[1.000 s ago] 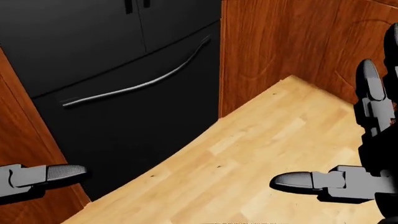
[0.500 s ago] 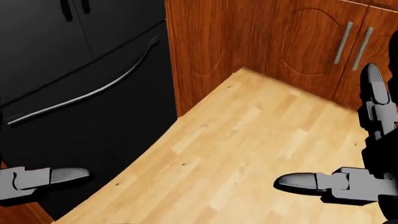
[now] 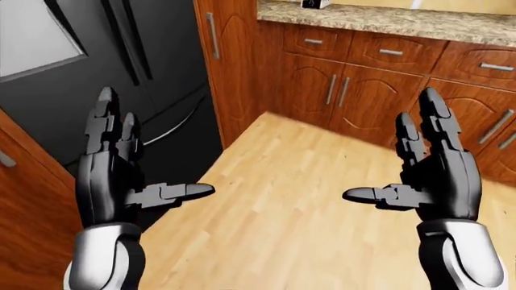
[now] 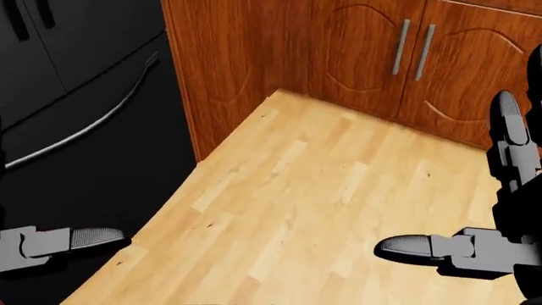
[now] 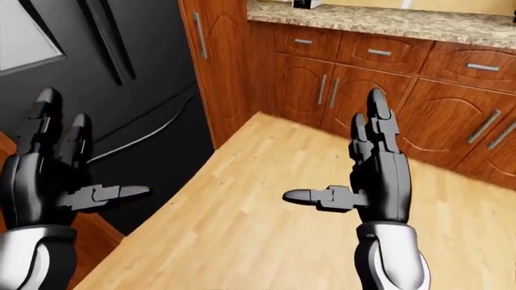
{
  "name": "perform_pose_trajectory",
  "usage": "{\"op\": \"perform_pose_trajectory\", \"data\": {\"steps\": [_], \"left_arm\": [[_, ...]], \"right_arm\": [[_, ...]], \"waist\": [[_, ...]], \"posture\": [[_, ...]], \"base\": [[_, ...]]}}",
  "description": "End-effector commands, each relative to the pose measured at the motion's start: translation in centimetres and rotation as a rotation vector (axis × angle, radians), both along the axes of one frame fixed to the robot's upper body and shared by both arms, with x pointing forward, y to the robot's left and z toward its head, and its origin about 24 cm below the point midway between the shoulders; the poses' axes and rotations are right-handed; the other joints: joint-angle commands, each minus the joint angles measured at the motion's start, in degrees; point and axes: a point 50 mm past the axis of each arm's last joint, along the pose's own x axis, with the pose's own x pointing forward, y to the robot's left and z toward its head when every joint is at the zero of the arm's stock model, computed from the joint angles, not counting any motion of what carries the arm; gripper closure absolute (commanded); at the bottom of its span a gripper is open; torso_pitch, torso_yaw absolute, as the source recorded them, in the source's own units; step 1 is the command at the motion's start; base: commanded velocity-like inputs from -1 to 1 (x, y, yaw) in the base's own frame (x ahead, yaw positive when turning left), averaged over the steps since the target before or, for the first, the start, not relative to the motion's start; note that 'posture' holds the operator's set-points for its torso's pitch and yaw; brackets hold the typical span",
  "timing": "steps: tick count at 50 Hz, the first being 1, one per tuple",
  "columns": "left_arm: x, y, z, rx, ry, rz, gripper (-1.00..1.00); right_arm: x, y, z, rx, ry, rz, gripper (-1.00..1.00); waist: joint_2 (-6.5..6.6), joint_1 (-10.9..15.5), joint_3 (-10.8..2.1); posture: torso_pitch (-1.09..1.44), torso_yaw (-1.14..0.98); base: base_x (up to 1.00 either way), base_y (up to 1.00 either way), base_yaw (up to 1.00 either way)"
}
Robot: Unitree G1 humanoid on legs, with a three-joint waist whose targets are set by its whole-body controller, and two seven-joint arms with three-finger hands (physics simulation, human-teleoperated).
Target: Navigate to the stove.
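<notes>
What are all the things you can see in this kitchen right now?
Fridge: one, black, with long handles, left of the left-eye view.
Cabinets: a row of several doors and drawers, reddish-brown wood with metal handles, top and right.
Countertop: one, speckled beige stone, along the top.
Small object on the countertop: one, dark, cut off by the top edge, too little shown to name.
Floor: light wood planks, centre.
Stove: none in view.
Left hand: one, black, fingers open, empty.
Right hand: one, black, fingers open, empty.

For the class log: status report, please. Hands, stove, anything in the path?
Left hand and right hand open, empty. Stove not in view. Black fridge at left, wooden cabinets ahead; floor between is bare.
</notes>
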Motion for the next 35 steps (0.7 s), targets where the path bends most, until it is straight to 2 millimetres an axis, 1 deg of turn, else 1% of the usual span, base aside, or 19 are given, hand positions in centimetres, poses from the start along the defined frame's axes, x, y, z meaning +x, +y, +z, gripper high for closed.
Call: {"op": "perform_pose_trajectory", "data": {"steps": [1,2,3,4,7,10,12,14,15,16,17,20,24,26,27,28,30,32,35], "left_arm": [[-0.27,0.2,0.85,0.011,-0.055,0.012,-1.0],[-0.31,0.11,0.81,0.013,-0.056,0.01,-1.0],[-0.32,0.14,0.77,0.013,-0.054,0.011,-1.0],[-0.32,0.13,0.76,0.013,-0.053,0.01,-1.0],[-0.37,0.14,0.72,0.014,-0.054,0.011,-1.0],[-0.44,0.15,0.78,0.014,-0.056,0.011,-1.0],[-0.43,0.21,0.84,0.011,-0.059,0.014,-1.0],[-0.37,0.11,0.73,0.013,-0.057,0.011,-1.0],[-0.37,0.04,0.7,0.014,-0.055,0.01,-1.0],[-0.37,0.06,0.74,0.014,-0.055,0.01,-1.0],[-0.37,0.04,0.75,0.013,-0.055,0.009,-1.0],[-0.39,0.07,0.86,0.012,-0.058,0.012,-1.0],[-0.26,0.0,0.76,0.014,-0.054,0.006,-1.0],[-0.33,-0.04,0.77,0.015,-0.053,0.006,-1.0],[-0.34,-0.03,0.79,0.016,-0.053,0.006,-1.0],[-0.32,-0.01,0.8,0.015,-0.053,0.007,-1.0],[-0.31,-0.02,0.74,0.016,-0.054,0.006,-1.0],[-0.29,0.01,0.69,0.015,-0.054,0.007,-1.0],[-0.22,0.05,0.64,0.017,-0.055,0.01,-1.0]], "right_arm": [[-0.37,0.32,1.06,-0.011,-0.068,0.016,-1.0],[-0.36,0.31,1.0,-0.011,-0.067,0.015,-1.0],[-0.35,0.33,0.97,-0.011,-0.067,0.016,-1.0],[-0.37,0.32,0.96,-0.011,-0.068,0.016,-1.0],[-0.4,0.34,0.95,-0.011,-0.067,0.015,-1.0],[-0.43,0.31,0.89,-0.01,-0.067,0.015,-1.0],[-0.45,0.29,0.91,-0.01,-0.066,0.013,-1.0],[-0.45,0.28,0.93,-0.01,-0.067,0.014,-1.0],[-0.4,0.27,0.89,-0.01,-0.067,0.015,-1.0],[-0.39,0.25,0.93,-0.01,-0.067,0.014,-1.0],[-0.34,0.25,0.91,-0.011,-0.067,0.014,-1.0],[-0.39,0.26,1.05,-0.011,-0.068,0.015,-1.0],[-0.39,0.31,1.14,-0.013,-0.068,0.015,-1.0],[-0.34,0.32,1.08,-0.013,-0.066,0.016,-1.0],[-0.34,0.31,1.08,-0.013,-0.067,0.015,-1.0],[-0.35,0.28,1.09,-0.012,-0.068,0.015,-1.0],[-0.35,0.3,1.03,-0.013,-0.067,0.015,-1.0],[-0.34,0.26,1.01,-0.01,-0.068,0.013,-1.0],[-0.34,0.28,1.0,-0.012,-0.066,0.013,-1.0]], "waist": [[1.01,0.11,-1.06],[3.17,0.39,-1.98],[-0.2,1.02,-0.79],[0.96,0.41,-0.73],[-0.26,0.27,-1.59],[-2.06,0.3,-1.15],[-3.77,0.46,-1.16],[-6.89,0.39,-1.88],[-7.86,0.13,-1.81],[-5.68,-0.26,-1.25],[-6.39,0.17,-1.5],[-4.98,0.01,-1.67],[-2.49,0.19,-0.54],[-0.11,0.13,-0.78],[1.89,0.17,-1.52],[0.78,0.54,-1.34],[0.62,0.32,-0.73],[-0.27,0.23,-1.33],[-1.82,0.24,-1.25]], "posture": [[0.0,0.0],[0.0,0.0],[0.0,0.0],[0.0,0.0],[0.0,0.0],[0.0,0.0],[0.0,0.0],[0.0,0.0],[0.0,0.0],[0.0,0.0],[0.0,0.0],[0.0,0.0],[0.0,0.0],[0.0,0.0],[0.0,0.0],[0.0,0.0],[0.0,0.0],[0.0,0.0],[0.0,0.0]], "base": [[0.0,0.0,-0.22],[0.0,0.0,-0.22],[0.0,0.0,-0.22],[0.0,0.0,-0.22],[0.0,0.0,-0.22],[0.0,0.0,-0.22],[0.0,0.0,-0.22],[0.0,0.0,-0.21],[0.0,0.0,-0.22],[0.0,0.0,-0.22],[0.0,0.0,-0.22],[0.0,0.0,-0.22],[0.0,0.0,-0.22],[0.0,0.0,-0.22],[0.0,0.0,-0.22],[0.0,0.0,-0.22],[0.0,0.0,-0.21],[0.0,0.0,-0.22],[0.0,0.0,-0.22]]}}
